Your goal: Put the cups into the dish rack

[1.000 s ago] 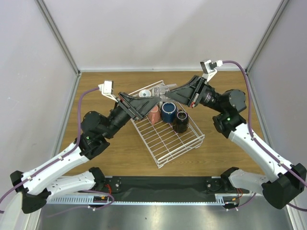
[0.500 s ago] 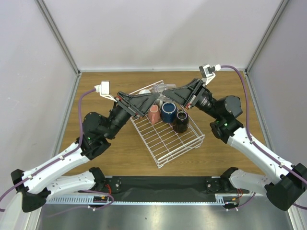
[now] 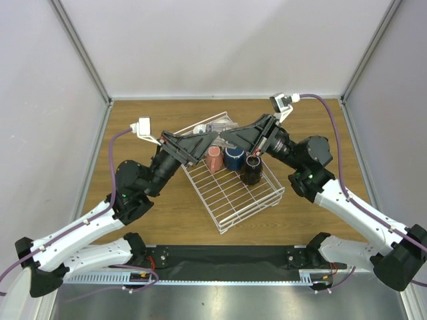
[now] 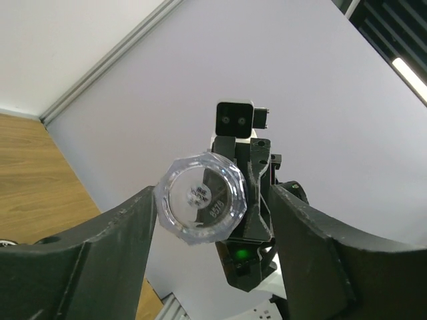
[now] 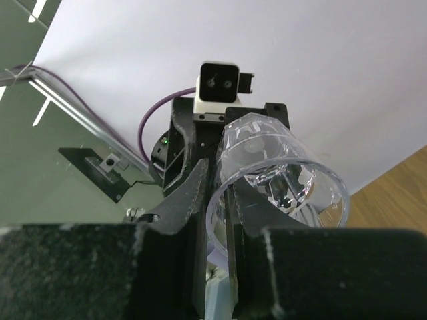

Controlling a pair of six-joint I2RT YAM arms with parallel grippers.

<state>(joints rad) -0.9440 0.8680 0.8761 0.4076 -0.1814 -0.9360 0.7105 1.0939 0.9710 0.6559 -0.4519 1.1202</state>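
**Three views meeting at one glass**

My overhead camera sits high on the near side of the rack [image 3: 230, 197] and looks down on it from well back. Both wrist views hang above the rack's far corner, tilted upward, right up against a clear glass [image 4: 202, 207]. My left view faces its base, with the right wrist camera [image 4: 235, 120] beyond. My right view faces its mouth, with the left wrist camera [image 5: 220, 83] beyond.

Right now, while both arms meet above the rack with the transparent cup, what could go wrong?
The right tool pinches only the rim wall of the clear cup, so it may slip. The left tool stands open around its base; releasing early could drop it onto the mugs in the dish rack. The tools are very close and might collide.
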